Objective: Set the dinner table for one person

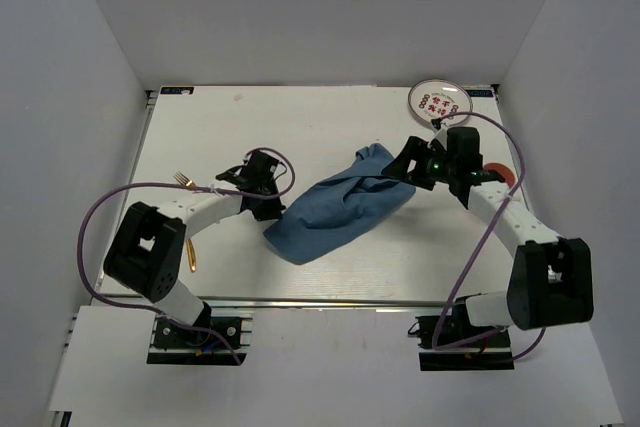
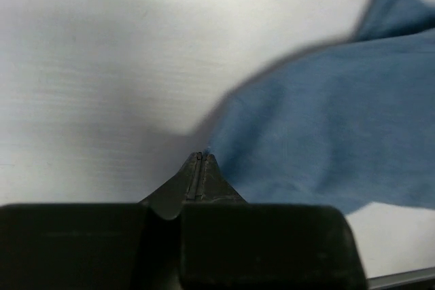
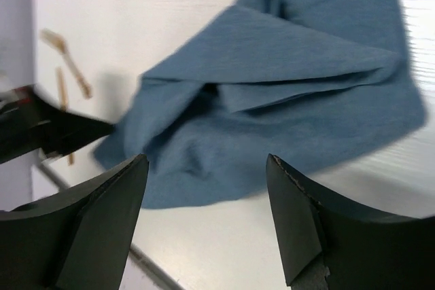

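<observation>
Cloth (image 1: 340, 209), blue and crumpled, is lying mid dinner table (image 1: 210, 127); we are seeing our left gripper (image 2: 202, 157) clenching tight at its edge, our right gripper (image 3: 207, 162) gaping above it.

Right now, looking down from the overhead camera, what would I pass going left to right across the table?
Gold fork → left gripper → blue cloth → right gripper → patterned white plate → red thing, partly hidden.
</observation>
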You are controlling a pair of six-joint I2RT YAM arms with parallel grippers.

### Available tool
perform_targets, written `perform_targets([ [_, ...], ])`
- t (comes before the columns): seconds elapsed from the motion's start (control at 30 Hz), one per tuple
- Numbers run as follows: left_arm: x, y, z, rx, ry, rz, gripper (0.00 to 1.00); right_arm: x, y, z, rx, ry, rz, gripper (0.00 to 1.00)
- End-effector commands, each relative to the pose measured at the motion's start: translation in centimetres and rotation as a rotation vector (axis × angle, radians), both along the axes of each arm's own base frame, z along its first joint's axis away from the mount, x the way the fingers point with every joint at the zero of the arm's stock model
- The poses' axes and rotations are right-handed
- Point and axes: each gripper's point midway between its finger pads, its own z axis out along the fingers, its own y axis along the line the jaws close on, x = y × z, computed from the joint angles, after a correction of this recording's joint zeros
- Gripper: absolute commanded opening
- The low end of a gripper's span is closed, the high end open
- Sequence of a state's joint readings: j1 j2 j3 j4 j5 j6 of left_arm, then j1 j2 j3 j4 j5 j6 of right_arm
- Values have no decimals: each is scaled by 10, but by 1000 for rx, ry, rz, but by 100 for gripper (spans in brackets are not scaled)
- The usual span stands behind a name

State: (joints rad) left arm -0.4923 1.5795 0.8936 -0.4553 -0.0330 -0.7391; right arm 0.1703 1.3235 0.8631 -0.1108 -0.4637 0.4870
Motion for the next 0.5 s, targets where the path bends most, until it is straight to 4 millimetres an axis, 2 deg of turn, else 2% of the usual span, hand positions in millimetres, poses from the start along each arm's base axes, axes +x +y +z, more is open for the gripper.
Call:
perform_targets([
  [0.0,27,-7,64,-34,-172,-31,0,30,-21,-21,-79,45,-136,75],
  [0.07,29,-8,84,-56,-217,-31,0,40,-23,-27,-92,73,-160,74],
  [0.1,29,-9,89,-68,-232,-34,0,44,-25,-39,-89,117,-170,73],
  [0.17,28,-11,102,-93,-269,-43,0,49,-21,-45,-74,138,-170,71],
  [0.23,27,-11,105,-97,-275,-48,0,52,-20,-53,-43,162,-194,71],
  [0.27,27,-11,106,-99,-280,-51,0,58,-20,-50,-24,139,-205,71],
  [0.33,26,-11,107,-100,-279,-59,0,54,-18,-57,7,174,-225,71],
  [0.37,25,-12,109,-110,-286,-67,0,62,-16,-53,35,150,-236,70],
  [0.47,24,-14,110,-119,-291,-75,0,66,-14,-55,49,163,-244,69],
])
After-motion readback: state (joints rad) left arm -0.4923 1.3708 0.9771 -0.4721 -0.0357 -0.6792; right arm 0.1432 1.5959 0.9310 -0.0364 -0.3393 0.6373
